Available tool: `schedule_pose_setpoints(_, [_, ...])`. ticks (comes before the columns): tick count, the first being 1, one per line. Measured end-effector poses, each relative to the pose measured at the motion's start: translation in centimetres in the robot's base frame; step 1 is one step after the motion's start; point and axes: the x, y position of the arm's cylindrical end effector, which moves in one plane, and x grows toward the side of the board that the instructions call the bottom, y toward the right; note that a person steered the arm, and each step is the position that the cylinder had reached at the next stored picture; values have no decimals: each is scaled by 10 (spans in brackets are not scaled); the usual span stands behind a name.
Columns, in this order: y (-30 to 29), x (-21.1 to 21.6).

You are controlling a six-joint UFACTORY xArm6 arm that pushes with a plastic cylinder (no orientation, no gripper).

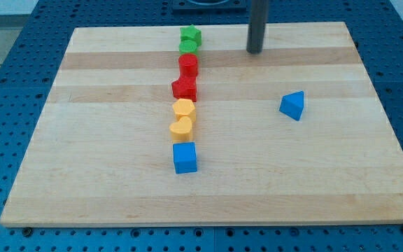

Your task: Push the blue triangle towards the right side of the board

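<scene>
Wooden surface [117, 196] sat on a blue perforated bench [5, 84]; no writing readable. Rod [257, 24] came in from the view's top, my tip [255, 52] near the top edge; no jaws on this tool, a bare rod touching nothing. Seven blocks: two green [190, 34] [187, 47], two red [188, 65] [185, 88], two yellow [184, 108] [181, 127], and a blue cube [185, 157], in one column. Blue triangle [292, 106] sat alone right of centre, below-right of the tip, open board out to the right edge.
</scene>
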Motion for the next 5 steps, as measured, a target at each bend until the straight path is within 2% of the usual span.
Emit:
schedule_pose_setpoints(2, [17, 136])
schedule_pose_setpoints(3, [49, 162])
schedule_pose_setpoints(5, [131, 149])
